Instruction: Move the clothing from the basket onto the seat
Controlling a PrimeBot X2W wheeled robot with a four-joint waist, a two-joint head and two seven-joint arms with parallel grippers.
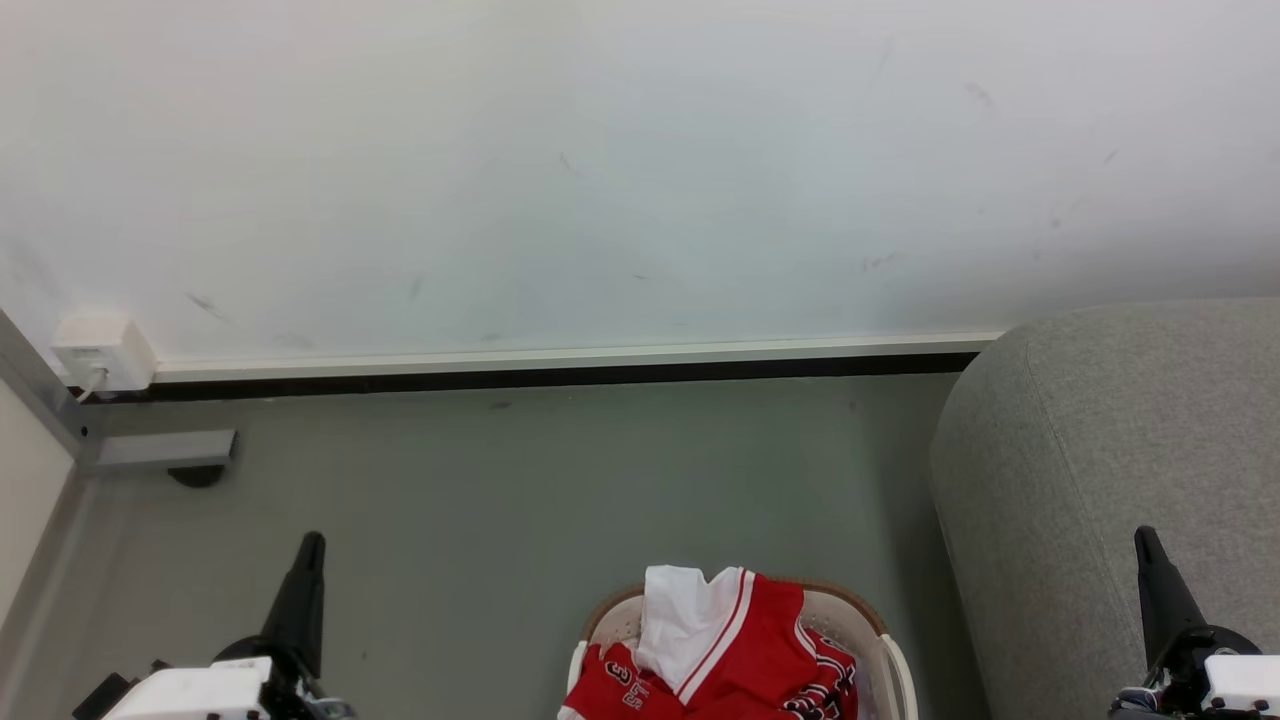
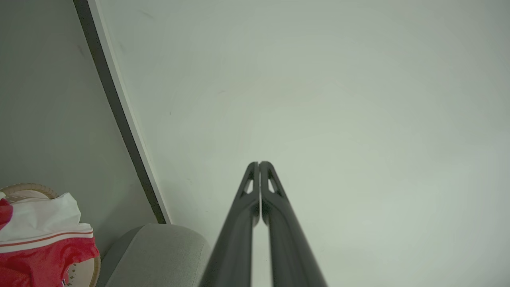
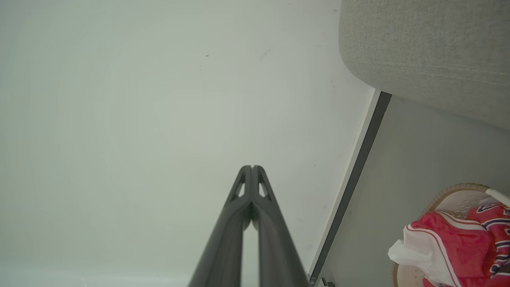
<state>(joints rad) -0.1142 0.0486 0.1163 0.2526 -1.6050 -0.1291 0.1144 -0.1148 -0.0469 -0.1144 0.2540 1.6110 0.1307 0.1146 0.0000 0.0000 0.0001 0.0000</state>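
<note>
The clothing point(image 1: 735, 640) lies heaped in the basket point(image 1: 893, 665), which stands on the grey-green floor point(image 1: 550, 480) just left of the seat point(image 1: 1100, 450); nothing is moved yet. The left fingers point(image 1: 300, 600) and right fingers point(image 1: 1165, 600) flank the basket, pressed closed and empty, probably parked before reaching. A scuffed white wall point(image 1: 600, 180) rises beyond the basket.

- Basket point(image 1: 868, 612) near centre on the grey floor point(image 1: 550, 480); cream wall, brown rim.
- Clothing point(image 1: 745, 645) heaped inside, red with white trim, rising above the rim.
- Seat point(image 1: 1120, 430), grey fabric, right of the basket, not touching it.
- Left gripper point(image 1: 312, 542) near left, right gripper point(image 1: 1143, 536) near right before the seat; each with fingers pressed together.
- Far: white wall point(image 1: 640, 170); white socket box point(image 1: 100, 352) far left.
</note>
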